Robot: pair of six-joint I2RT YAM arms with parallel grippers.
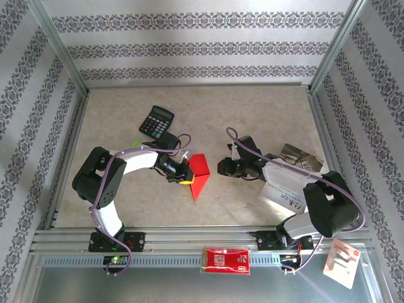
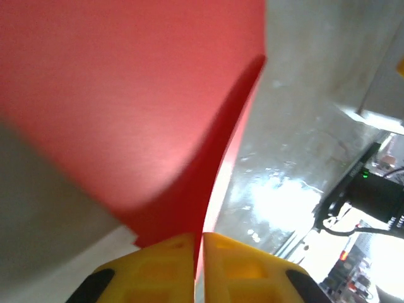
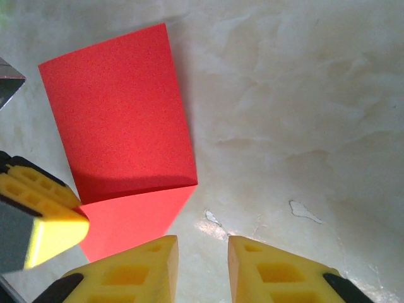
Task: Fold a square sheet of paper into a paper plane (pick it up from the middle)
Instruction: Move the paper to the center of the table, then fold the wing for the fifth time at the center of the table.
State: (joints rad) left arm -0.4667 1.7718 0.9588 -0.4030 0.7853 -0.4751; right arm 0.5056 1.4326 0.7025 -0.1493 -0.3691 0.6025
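Now: mid-fold, by the look of it, with the square sheet of paper (image 1: 199, 170) at the middle of the table (image 1: 265, 113), between the two grippers; part of it lies flat with a point towards the arm bases, and part stands up as a flap
Left gripper (image 2: 197, 243): its yellow fingers (image 2: 158, 271) are pressed together on the sheet's edge, red paper squeezed in the slit between them, and the flap curves up and away above
Why that grip: most likely to hold the flap off the table so the fold line is free to be worked
Right gripper (image 3: 203, 247): low over the marbled top, just beside the sheet, jaws a little apart with nothing between them
Why there: it looks poised to press along the crease or take a free corner while the other arm holds
Crease: the right wrist view shows a shaded fold line across the sheet, raised part beyond it and flat part nearer the camera
Progress: early to middle; no slim dart and no centre ridge yet
Risk: thin paper pinched at one edge could bow or slip and skew the crease
Bystanders: the black calculator (image 1: 156, 121) beyond the left arm, the printed booklet (image 1: 281, 189) under the right arm and the red-and-white packet (image 1: 225, 259) on the near rail all sit apart from the sheet
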